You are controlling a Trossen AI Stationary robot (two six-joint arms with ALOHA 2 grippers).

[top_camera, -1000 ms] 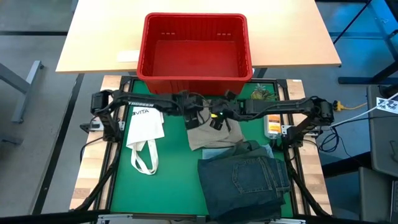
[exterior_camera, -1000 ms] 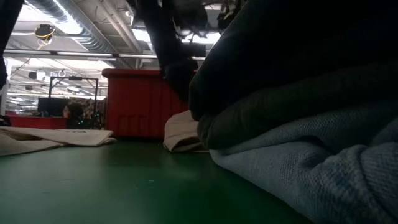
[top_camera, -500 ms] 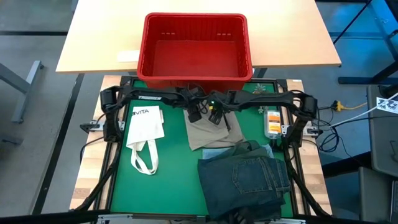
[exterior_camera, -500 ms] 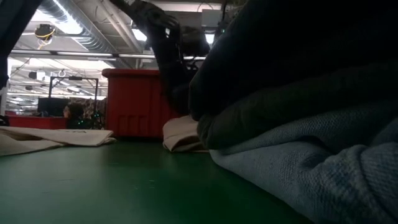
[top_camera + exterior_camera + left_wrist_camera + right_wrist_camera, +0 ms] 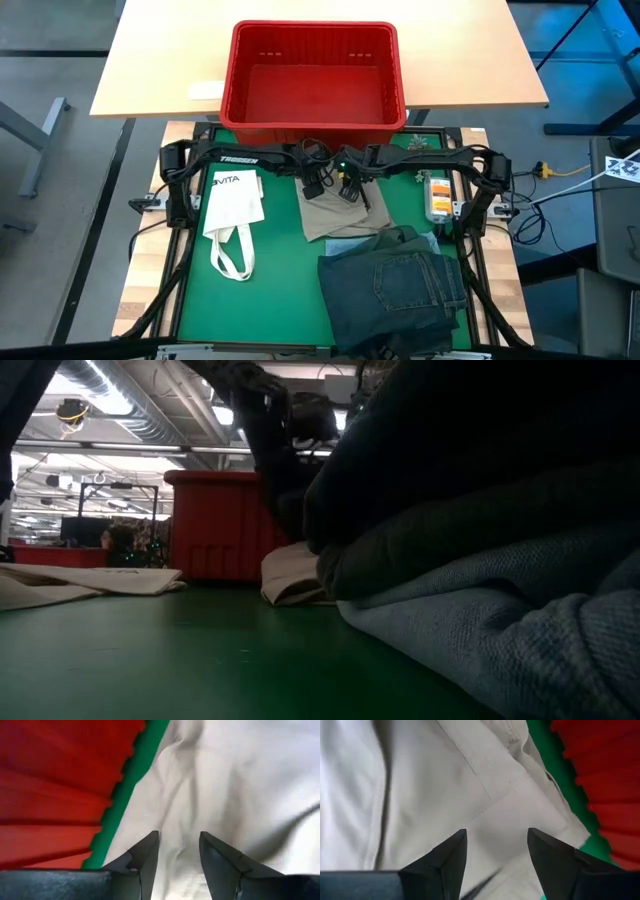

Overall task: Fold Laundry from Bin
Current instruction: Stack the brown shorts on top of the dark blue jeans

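Observation:
A khaki-beige garment lies flat on the green mat just in front of the red bin. Both grippers hang over its far part, pointing steeply down. My left gripper is open, its fingers close above the wrinkled cloth beside the garment's edge. My right gripper is open too, above a seam near the garment's far corner. Nothing is between either pair of fingers. Folded denim jeans lie on other cloth at the near right.
A white tote bag with loop handles lies on the mat's left side. A small orange object sits at the right edge. In the low view the stacked jeans fill the foreground, and a person shows far behind.
Both grippers have sunk toward the far part of the khaki garment, and the right one has tipped to point more steeply down. Their fingers stay open. The garment lies as before.

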